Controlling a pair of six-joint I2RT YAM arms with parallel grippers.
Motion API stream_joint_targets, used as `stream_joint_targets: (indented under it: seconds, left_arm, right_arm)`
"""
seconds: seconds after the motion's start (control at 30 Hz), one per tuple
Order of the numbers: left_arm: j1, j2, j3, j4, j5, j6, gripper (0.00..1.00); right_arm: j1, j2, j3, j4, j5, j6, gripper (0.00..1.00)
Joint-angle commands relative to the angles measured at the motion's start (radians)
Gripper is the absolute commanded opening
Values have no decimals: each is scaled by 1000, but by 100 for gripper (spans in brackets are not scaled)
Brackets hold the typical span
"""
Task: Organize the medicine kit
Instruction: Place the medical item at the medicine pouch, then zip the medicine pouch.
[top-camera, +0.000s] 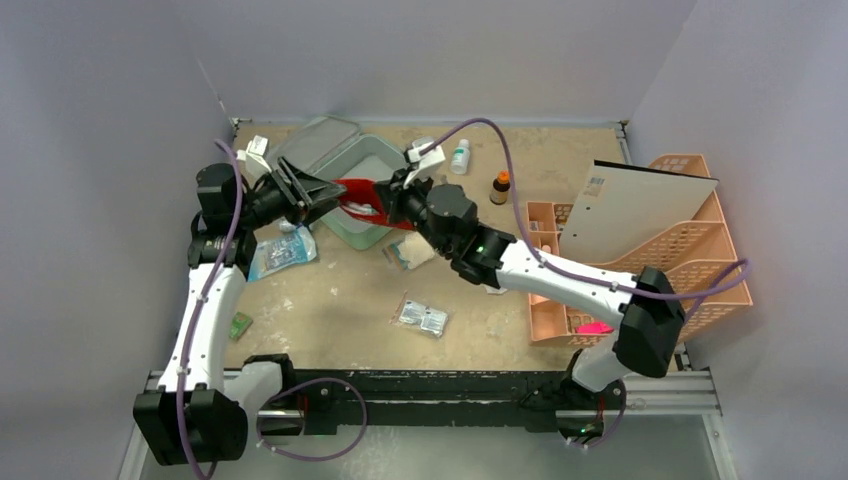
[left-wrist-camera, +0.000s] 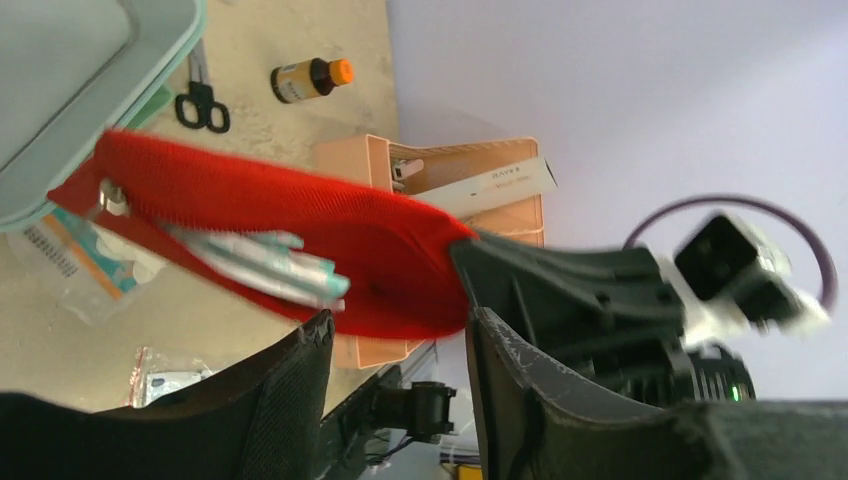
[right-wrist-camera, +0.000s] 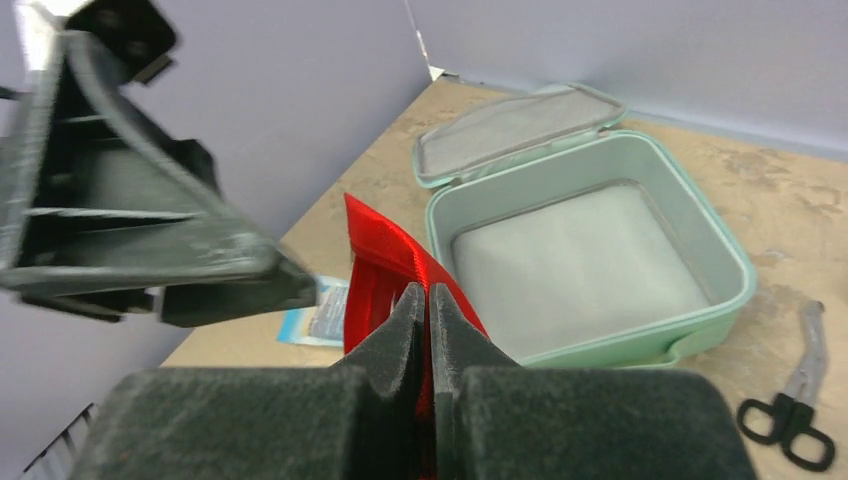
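The left claw (left-wrist-camera: 398, 330) is released, its fingers spread at the edge of the red pouch (left-wrist-camera: 300, 210). The pouch hangs over the front of the open mint-green medicine kit (right-wrist-camera: 600, 260), which sits far back on the bench (top-camera: 330, 290). The right claw (right-wrist-camera: 428, 300) is clenched on the pouch's other end.
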Motion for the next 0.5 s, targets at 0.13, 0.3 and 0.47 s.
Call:
stream_joint_targets:
  seconds: [0.13,0.3,0.47]
  left_arm:
    - [-3,-58,78,7,67,289,50]
    - [-4,-105,106,-154,35,645,48]
    - [-3,-147,-7,-13,142,685,47]
  right_arm:
    - [-168,-131,-32,-137,-238,25,0]
    - [-257,-217,12,-339,-372,6,0]
    - [-353,-306,-7,-407,-561,96,0]
